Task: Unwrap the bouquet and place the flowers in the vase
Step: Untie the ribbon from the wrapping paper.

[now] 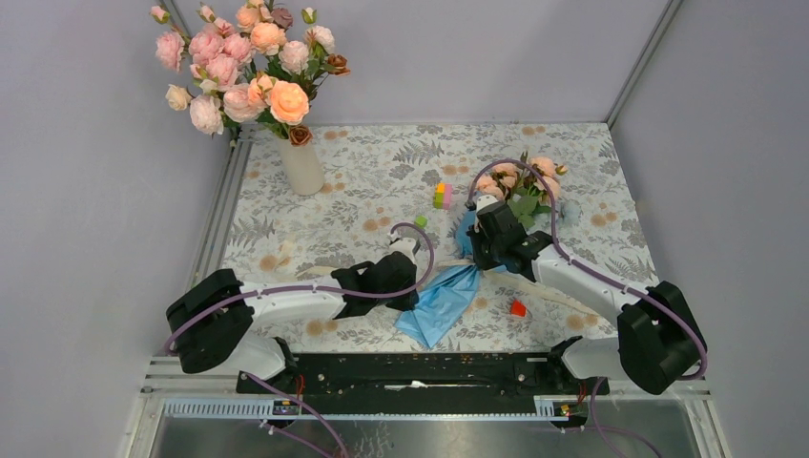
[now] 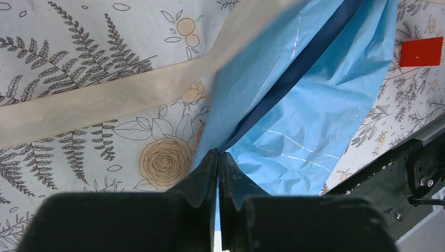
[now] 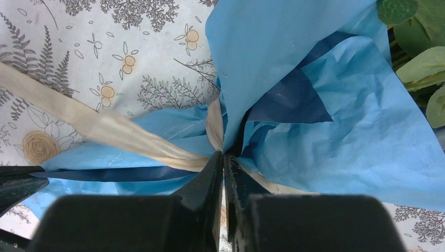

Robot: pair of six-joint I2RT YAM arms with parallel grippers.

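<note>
- Left gripper [image 2: 218, 157]: jaws pressed together on the light blue paper edge of the bouquet [image 1: 448, 291].
- Right gripper [image 3: 223, 157]: jaws pinched on the bouquet's waist, where the cream ribbon [image 3: 105, 128] ties it.
- Bouquet lies mid-table [image 1: 382, 162], blooms toward 1 o'clock.
- Vase [image 1: 303, 167] stands at 10 o'clock.

From above, the right arm [image 1: 572, 272] covers the bouquet's [image 1: 444, 296] tied middle. The ribbon [image 2: 105, 98] runs off the left wrist view's edge. What the right gripper [image 3: 223, 155] pinches is ribbon and blue paper.
</note>
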